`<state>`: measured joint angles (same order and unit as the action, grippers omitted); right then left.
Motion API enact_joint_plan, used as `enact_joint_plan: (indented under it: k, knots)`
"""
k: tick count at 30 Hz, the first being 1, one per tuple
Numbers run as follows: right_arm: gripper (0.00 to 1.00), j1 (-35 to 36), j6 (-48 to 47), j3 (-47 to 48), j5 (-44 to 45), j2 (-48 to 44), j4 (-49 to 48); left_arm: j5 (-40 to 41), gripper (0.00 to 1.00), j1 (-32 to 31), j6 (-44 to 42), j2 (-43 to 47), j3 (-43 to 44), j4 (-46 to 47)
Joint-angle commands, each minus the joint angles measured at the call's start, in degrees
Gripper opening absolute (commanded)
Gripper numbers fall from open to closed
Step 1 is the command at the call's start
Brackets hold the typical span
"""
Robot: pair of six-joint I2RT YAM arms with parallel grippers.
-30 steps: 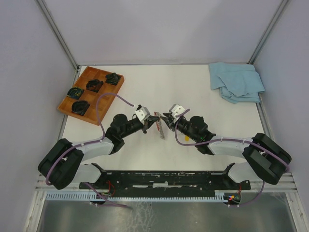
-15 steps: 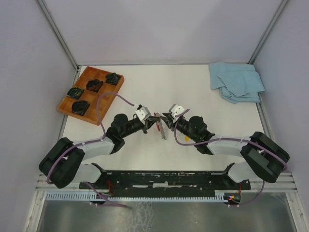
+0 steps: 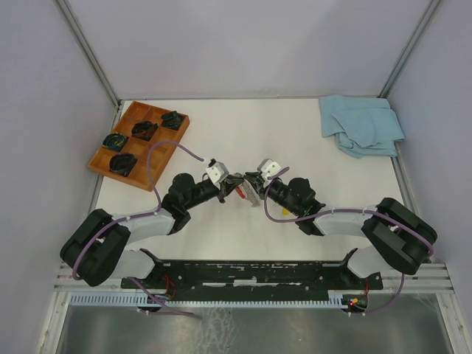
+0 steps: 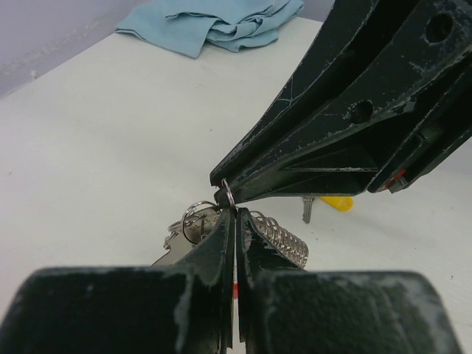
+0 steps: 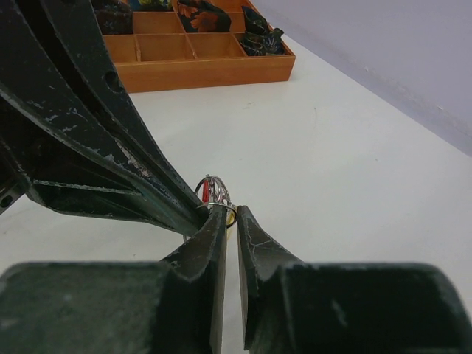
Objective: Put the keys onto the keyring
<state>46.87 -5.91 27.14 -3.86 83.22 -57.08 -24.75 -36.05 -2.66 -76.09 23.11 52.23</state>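
Observation:
My two grippers meet tip to tip over the middle of the table. My left gripper (image 3: 237, 181) is shut, and the thin metal ring of the keyring (image 4: 228, 196) stands edge-on between its tips (image 4: 234, 215). My right gripper (image 3: 249, 184) has its jaws nearly closed, a thin gap left, on the same ring (image 5: 218, 198), where a bit of the red strap (image 5: 204, 192) shows. A silver key (image 4: 183, 237) and the beaded chain (image 4: 286, 240) hang below the ring. A yellow-headed key (image 4: 330, 203) lies on the table under my right gripper.
A wooden tray (image 3: 99, 158) holding black coiled items stands at the back left and also shows in the right wrist view (image 5: 206, 70). A blue cloth (image 3: 361, 124) lies at the back right and in the left wrist view (image 4: 221, 22).
My right gripper has edged left and closer to my left gripper. The chain hanging between them has swung to the right. My left arm has barely moved.

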Motion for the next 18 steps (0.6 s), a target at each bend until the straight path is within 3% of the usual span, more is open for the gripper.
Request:
enact_joint_plan:
  k: [1,5,12,18]
  knots:
    - [0.14,0.2,-0.9,2.6,0.4,0.3,-3.1,-3.9,0.03,-0.2,2.6,-0.3,1.6,6.5]
    - [0.01,0.2,-2.2,2.7,-0.5,-0.3,-2.1,-2.3,0.03,-0.2,2.0,0.3,1.5,5.3]
    - [0.01,0.3,-3.9,4.6,-3.0,-3.1,4.8,-0.9,0.03,-0.2,1.2,0.4,2.2,3.1]
    - [0.01,1.0,-5.8,5.3,-3.1,-4.5,7.4,-0.6,0.10,-0.2,1.7,0.1,2.9,2.3]
